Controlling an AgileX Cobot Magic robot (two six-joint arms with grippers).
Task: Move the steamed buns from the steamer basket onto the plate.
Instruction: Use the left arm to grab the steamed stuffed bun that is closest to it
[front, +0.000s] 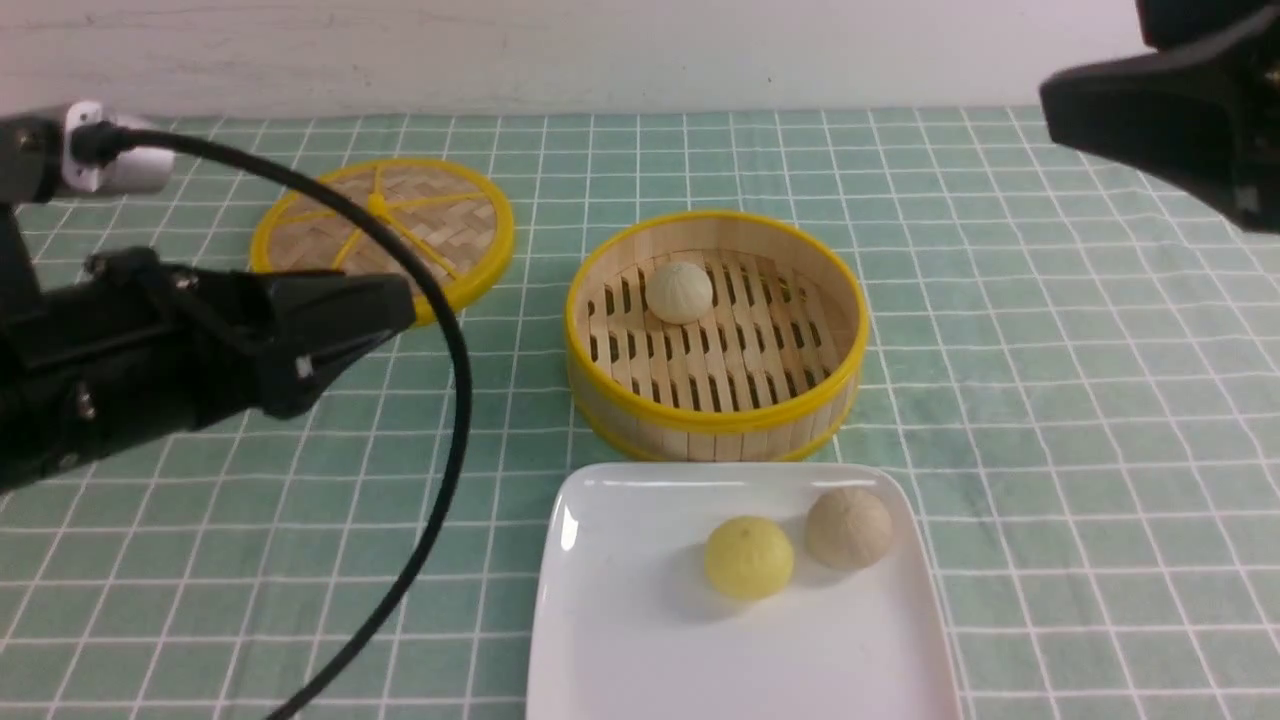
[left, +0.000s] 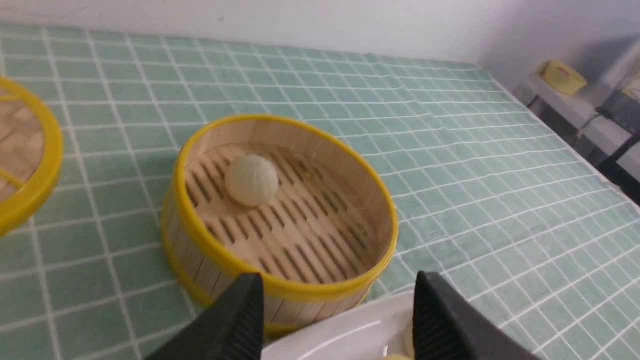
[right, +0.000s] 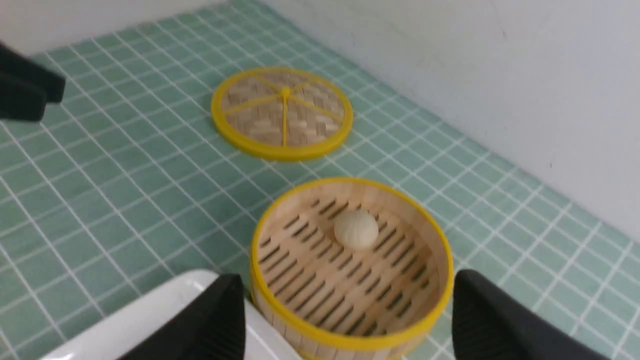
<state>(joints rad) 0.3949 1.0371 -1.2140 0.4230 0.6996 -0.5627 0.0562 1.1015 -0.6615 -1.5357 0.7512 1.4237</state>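
Observation:
The steamer basket (front: 715, 422) stands mid-table and holds one pale beige-white bun (front: 679, 291) near its far wall. The white plate (front: 640, 620) lies just in front of it and carries the pale yellow bun (front: 749, 557) and a beige bun (front: 848, 527). My left gripper (front: 400, 310) is open and empty, in the air left of the basket. My right gripper (front: 1050, 100) is open and empty, high at the far right. The left wrist view shows the basket (left: 190, 220) and its bun (left: 251, 180) beyond open fingers (left: 240, 320). The right wrist view shows the same bun (right: 356, 229).
The flat woven lid (front: 382, 232) lies on the green checked cloth at the far left of the basket. The left arm's black cable (front: 455, 400) arcs down over the cloth left of the plate. A wall runs along the table's far edge.

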